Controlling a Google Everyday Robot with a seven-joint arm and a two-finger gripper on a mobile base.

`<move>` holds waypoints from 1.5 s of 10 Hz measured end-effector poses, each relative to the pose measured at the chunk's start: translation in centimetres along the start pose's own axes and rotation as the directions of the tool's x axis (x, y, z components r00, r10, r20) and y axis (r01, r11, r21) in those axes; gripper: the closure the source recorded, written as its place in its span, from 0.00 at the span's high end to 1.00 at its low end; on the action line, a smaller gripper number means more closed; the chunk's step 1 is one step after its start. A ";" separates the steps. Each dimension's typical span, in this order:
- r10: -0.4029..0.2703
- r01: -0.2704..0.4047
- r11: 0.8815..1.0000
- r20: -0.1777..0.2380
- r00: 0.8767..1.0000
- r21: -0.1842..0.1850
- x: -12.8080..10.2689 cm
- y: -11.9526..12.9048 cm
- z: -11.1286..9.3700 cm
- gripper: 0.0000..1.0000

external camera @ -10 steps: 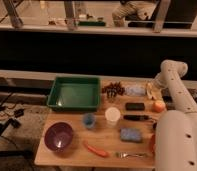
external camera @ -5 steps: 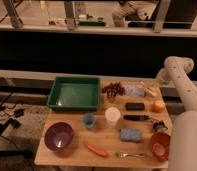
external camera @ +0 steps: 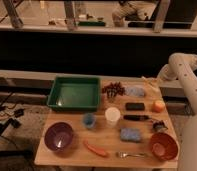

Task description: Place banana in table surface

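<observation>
The banana (external camera: 148, 82) is a slim pale-yellow fruit at the far right corner of the table surface (external camera: 107, 140), a light tan wooden top. My gripper (external camera: 157, 81) is at the end of the white arm (external camera: 184, 67) that reaches in from the right. It is right at the banana's right end. The banana is held above the wood, but I cannot tell how far above it.
A green tray (external camera: 74, 92) stands at the back left. On the table are a purple bowl (external camera: 58, 136), a blue cup (external camera: 89, 120), a white cup (external camera: 112, 115), a black bar (external camera: 135, 106), an orange fruit (external camera: 158, 105), an orange bowl (external camera: 163, 145), a carrot-like stick (external camera: 96, 148), a blue sponge (external camera: 130, 134) and a fork (external camera: 129, 155).
The arm has swung back and to the right. The orange bowl and the table's right side now show. The gripper has stayed near the far right corner.
</observation>
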 end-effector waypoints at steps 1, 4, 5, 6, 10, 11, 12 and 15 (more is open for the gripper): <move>0.002 -0.002 1.000 0.007 1.000 0.015 -0.2 -0.2 -0.7 0.19; 0.000 0.000 0.999 -0.001 1.000 0.046 -0.2 -0.4 -1.8 0.19; 0.001 -0.001 0.999 -0.004 1.000 0.048 -0.3 -0.4 -1.5 0.19; 0.004 -0.004 0.999 -0.005 1.000 0.045 -0.3 -0.3 -1.1 0.19; 0.020 -0.019 0.999 -0.040 0.999 0.028 1.2 0.3 1.2 0.19; 0.023 -0.022 1.000 -0.045 0.999 0.022 1.3 0.5 1.8 0.19; 0.030 -0.029 0.999 -0.052 0.998 0.016 1.7 0.5 2.4 0.19; 0.041 -0.040 0.999 -0.073 0.997 0.003 3.2 1.1 4.5 0.19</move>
